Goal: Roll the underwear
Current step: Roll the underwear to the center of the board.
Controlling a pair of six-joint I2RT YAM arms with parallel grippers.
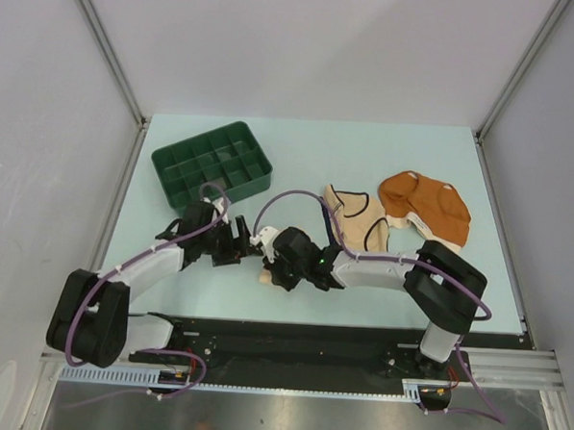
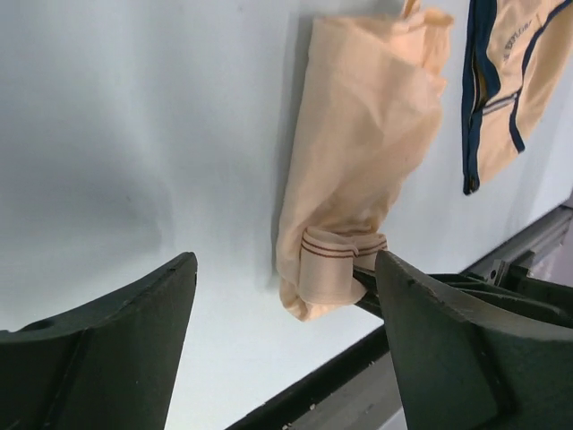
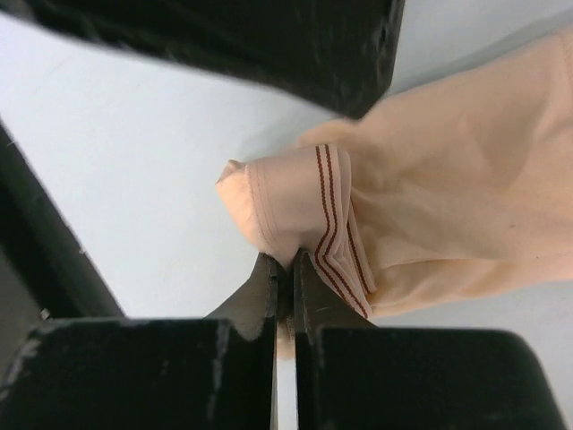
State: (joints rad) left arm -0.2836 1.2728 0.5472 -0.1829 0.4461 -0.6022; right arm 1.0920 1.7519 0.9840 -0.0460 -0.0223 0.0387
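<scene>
The pale peach underwear (image 2: 358, 152) lies folded into a long strip on the table. Its striped waistband end (image 3: 304, 206) is pinched between the fingertips of my right gripper (image 3: 286, 262), which is shut on it. My left gripper (image 2: 286, 264) stands open just before that same end, one finger (image 2: 116, 349) on each side, touching nothing. From above, both grippers (image 1: 239, 243) (image 1: 276, 270) meet near the front middle, and only a bit of the peach strip (image 1: 263, 277) shows. The cream underwear with black trim (image 1: 354, 219) and the rust-orange one (image 1: 427, 208) lie flat to the right.
A dark green compartment tray (image 1: 213, 163) sits at the back left of the table. The black front rail (image 2: 340, 385) runs close below the strip's end. White walls enclose the table on three sides.
</scene>
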